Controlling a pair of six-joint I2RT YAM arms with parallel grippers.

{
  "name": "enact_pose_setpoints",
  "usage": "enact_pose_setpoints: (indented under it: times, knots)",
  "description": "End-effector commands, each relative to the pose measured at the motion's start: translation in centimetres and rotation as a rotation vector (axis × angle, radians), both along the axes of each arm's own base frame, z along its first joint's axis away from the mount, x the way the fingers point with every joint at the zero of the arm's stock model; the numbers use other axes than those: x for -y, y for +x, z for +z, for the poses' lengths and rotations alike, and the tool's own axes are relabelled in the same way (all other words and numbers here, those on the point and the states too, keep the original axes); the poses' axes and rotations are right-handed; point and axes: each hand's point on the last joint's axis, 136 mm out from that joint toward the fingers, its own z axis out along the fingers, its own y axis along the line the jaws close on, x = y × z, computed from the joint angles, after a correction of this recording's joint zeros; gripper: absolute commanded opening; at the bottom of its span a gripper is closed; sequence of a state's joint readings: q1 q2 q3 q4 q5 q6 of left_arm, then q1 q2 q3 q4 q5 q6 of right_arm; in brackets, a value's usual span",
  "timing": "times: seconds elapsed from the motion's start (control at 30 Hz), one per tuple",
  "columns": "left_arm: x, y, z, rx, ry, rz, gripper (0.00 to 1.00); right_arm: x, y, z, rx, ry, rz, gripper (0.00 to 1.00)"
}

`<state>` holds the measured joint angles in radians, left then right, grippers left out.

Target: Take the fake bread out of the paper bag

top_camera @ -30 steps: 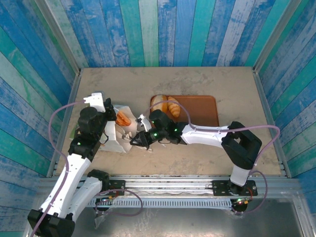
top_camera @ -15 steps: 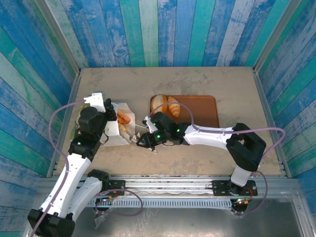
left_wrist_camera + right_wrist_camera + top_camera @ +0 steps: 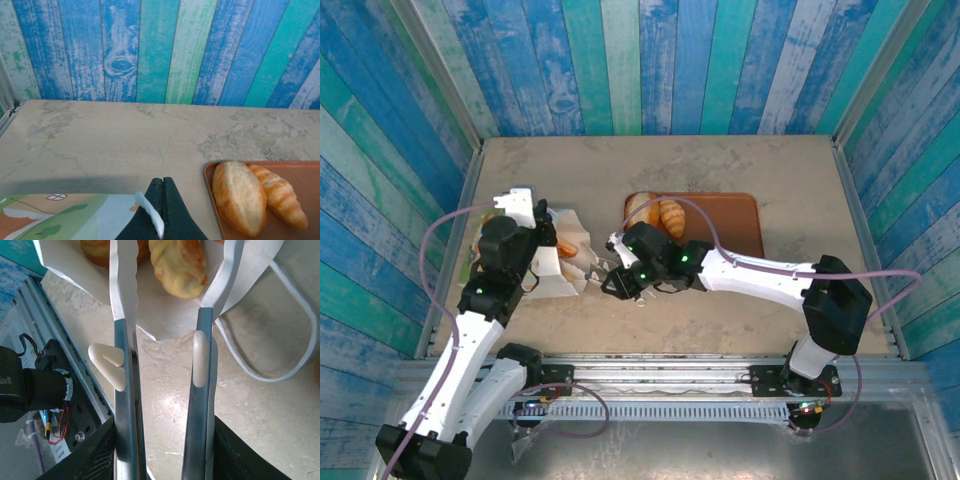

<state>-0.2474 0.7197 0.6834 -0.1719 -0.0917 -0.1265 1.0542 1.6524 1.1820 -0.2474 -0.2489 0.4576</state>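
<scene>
This is a robotics test cell in a lab, not a home or a shop. The walls are flat panels printed with weathered blue, teal and green planks — a backdrop, held in bare metal framing. They box in a small beige tabletop on three sides. Two white robot arms, the left arm and the right arm, are bolted to a slotted metal rail at the near edge, with purple cables looping loose and exposed wiring below the table edge. The goods on the table are props — the fake bread on a brown tray, and the paper bag.
</scene>
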Motion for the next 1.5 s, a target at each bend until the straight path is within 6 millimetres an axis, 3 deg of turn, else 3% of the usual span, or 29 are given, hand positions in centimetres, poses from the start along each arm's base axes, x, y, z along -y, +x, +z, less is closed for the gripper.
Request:
enact_pose_setpoints:
  times: [0.0,0.2,0.4,0.53,0.77,1.13,1.3,1.47]
  knots:
    - [0.5,-1.0,2.7,0.060,0.087,-0.065,0.00,0.4,0.9,1.1,0.102,-0.016,-0.009,0.47]
    - [-1.0,-2.0,2.9,0.096,0.138,-0.005,0.00,-1.4,0.8,1.3,0.176,-0.035,0.065,0.48]
    - [-3.5,-2.4,2.3,0.130,0.118,0.140,0.00,-4.4,-2.1,2.2,0.248,-0.016,0.243,0.49]
    - [-3.2,-2.2,2.1,0.132,0.112,0.127,0.00,-6.1,-4.3,2.1,0.248,0.005,0.326,0.50]
    - [-2.1,-1.4,1.5,0.107,0.077,0.079,0.00,-7.9,-4.4,0.4,0.221,-0.021,0.285,0.50]
    - [-2.4,-1.4,0.7,0.098,0.068,0.101,0.00,-4.6,-2.8,3.3,0.365,-0.004,0.178,0.54]
    - [-2.6,-1.5,0.7,0.097,0.072,0.109,0.00,-3.9,-1.4,2.4,0.360,-0.038,0.112,0.52]
    - [-2.7,-1.6,0.8,0.098,0.077,0.115,0.00,-4.4,-0.3,1.2,0.326,-0.054,0.080,0.43]
